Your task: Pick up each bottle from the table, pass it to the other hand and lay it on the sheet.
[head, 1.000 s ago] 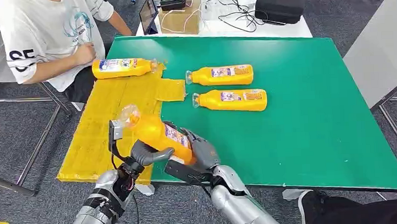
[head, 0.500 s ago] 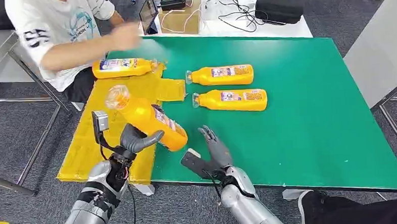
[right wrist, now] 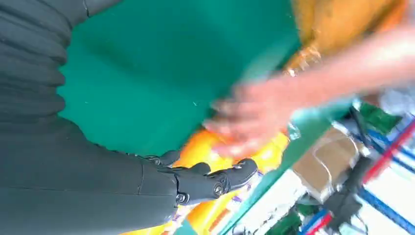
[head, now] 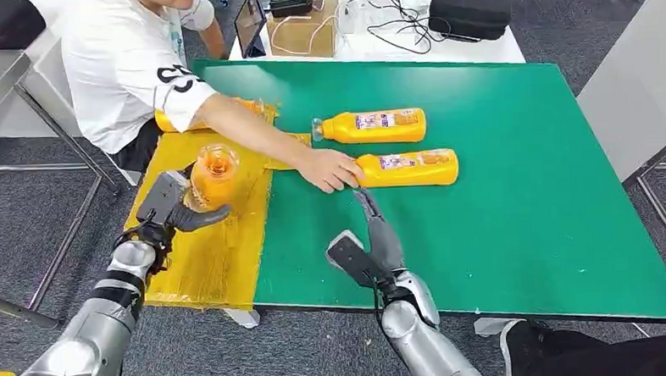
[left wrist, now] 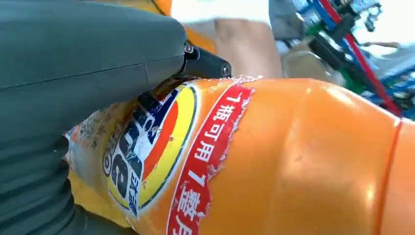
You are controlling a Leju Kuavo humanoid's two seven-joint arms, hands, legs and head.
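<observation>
The left hand [head: 174, 208] has an orange bottle [head: 212, 175] in its grip, fingers [head: 202, 217] wrapped round the body, the clear cap end tipped up towards the robot's head. It hangs over the yellow sheet [head: 222, 244] on the left side of the green worktop [head: 525, 205], not set down. From the left wrist the label fills the view: red band, blue and yellow badge, with the grey thumb [left wrist: 93, 54] pressed along the bottle [left wrist: 303, 161].

The right hand [head: 378, 233] holds nothing; its fingers are stretched out straight and apart above the green, pointing towards the far side of the worktop. In the right wrist view the dark fingers [right wrist: 215, 181] reach towards an orange bottle, the picture blurred there.

A person in a white shirt [head: 129, 70] leans in from the far left corner, arm across the sheet, and the person's hand [head: 329, 169] rests on the cap end of the nearer lying bottle [head: 409, 168]. That one lies on its side on the green, just beyond the right fingertips. A second lying bottle [head: 373, 126] sits parallel behind it, close by. A third bottle [head: 245, 107] lies at the sheet's far edge, mostly hidden behind the person's arm.

Beyond the worktop: a cardboard box [head: 304, 32], cables and a black case [head: 468, 8] on a white table.
</observation>
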